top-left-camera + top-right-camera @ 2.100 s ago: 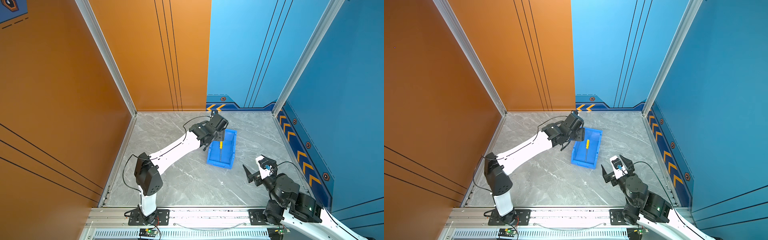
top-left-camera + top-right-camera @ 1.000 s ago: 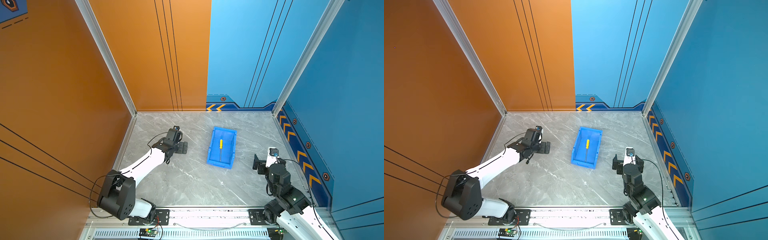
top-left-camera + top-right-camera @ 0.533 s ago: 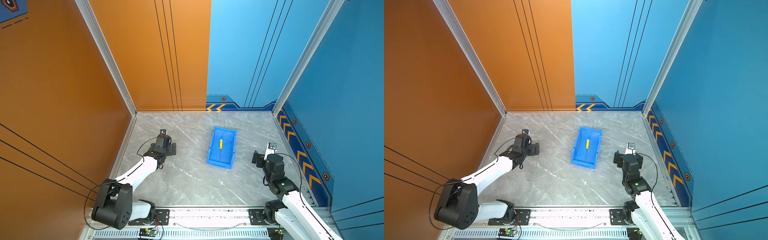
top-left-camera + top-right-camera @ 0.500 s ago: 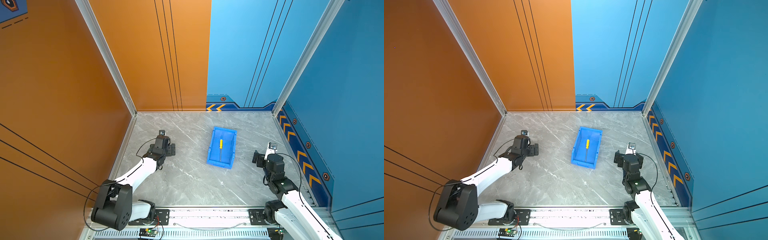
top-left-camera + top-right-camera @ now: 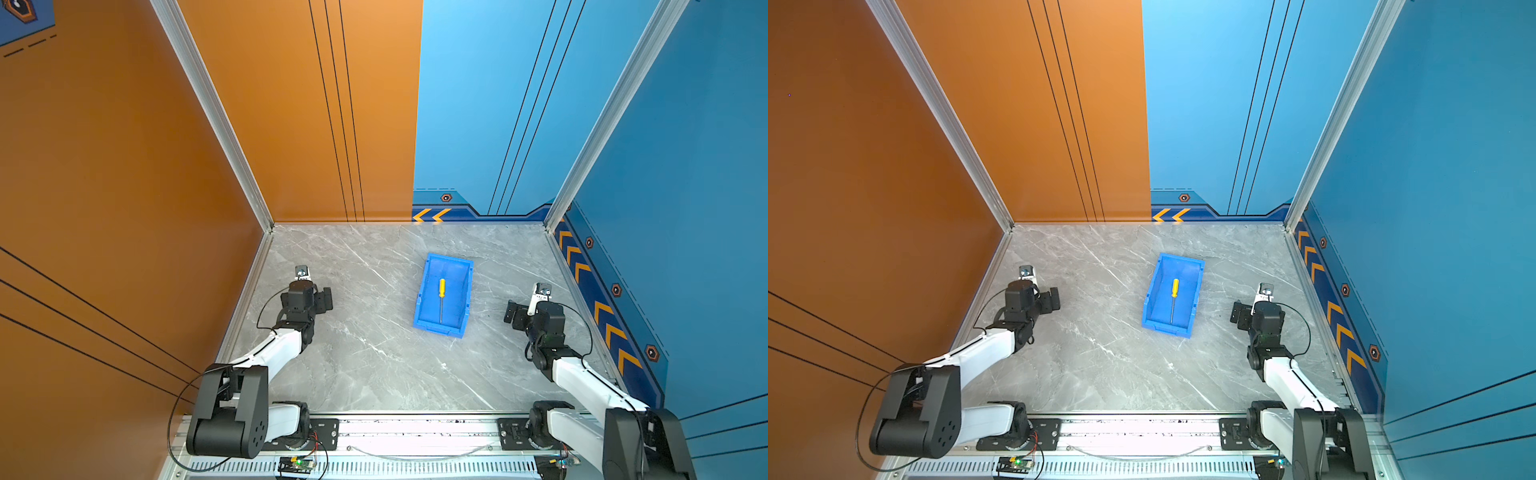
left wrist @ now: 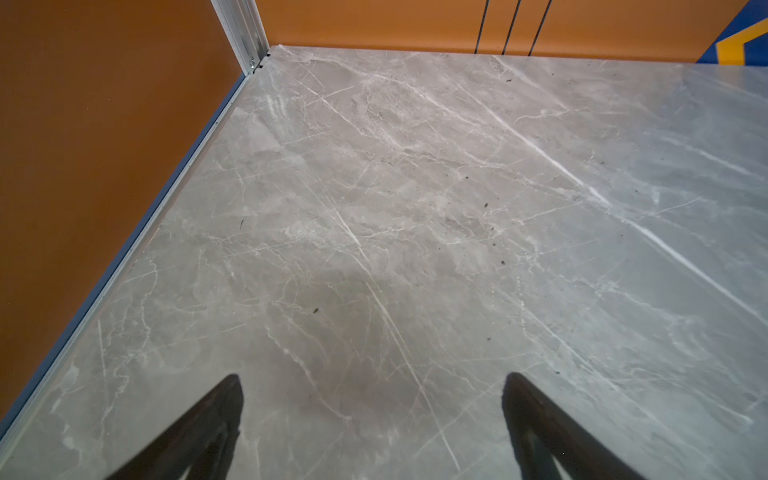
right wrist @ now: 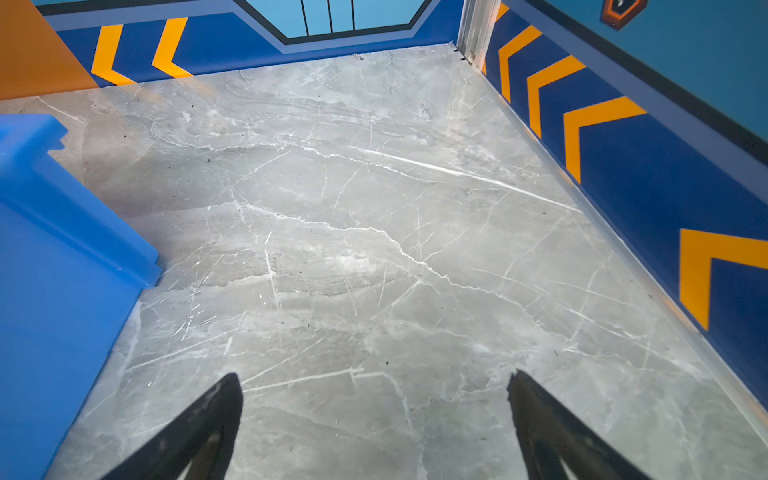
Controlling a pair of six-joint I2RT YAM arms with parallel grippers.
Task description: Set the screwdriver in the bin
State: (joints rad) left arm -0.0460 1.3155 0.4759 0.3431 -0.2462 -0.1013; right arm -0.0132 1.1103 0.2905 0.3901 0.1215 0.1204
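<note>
Shows the screwdriver (image 5: 441, 297) lying flat inside the bin (image 5: 451, 258), shaft tip hard to make out. Leaves left gripper (image 6: 372, 378) and right gripper (image 7: 374, 376) well clear, jaws spread wide and empty, mostly cropped in wrist views.

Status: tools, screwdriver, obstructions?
Left tool open, empty. Right tool open, empty. Small yellow-handled screwdriver lying inside rectangular blue plastic bin. Nothing in the way.

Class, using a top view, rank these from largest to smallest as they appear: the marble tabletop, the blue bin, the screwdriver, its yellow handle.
1. marble tabletop
2. blue bin
3. screwdriver, shorter than the bin
4. yellow handle, part of the screwdriver
</note>
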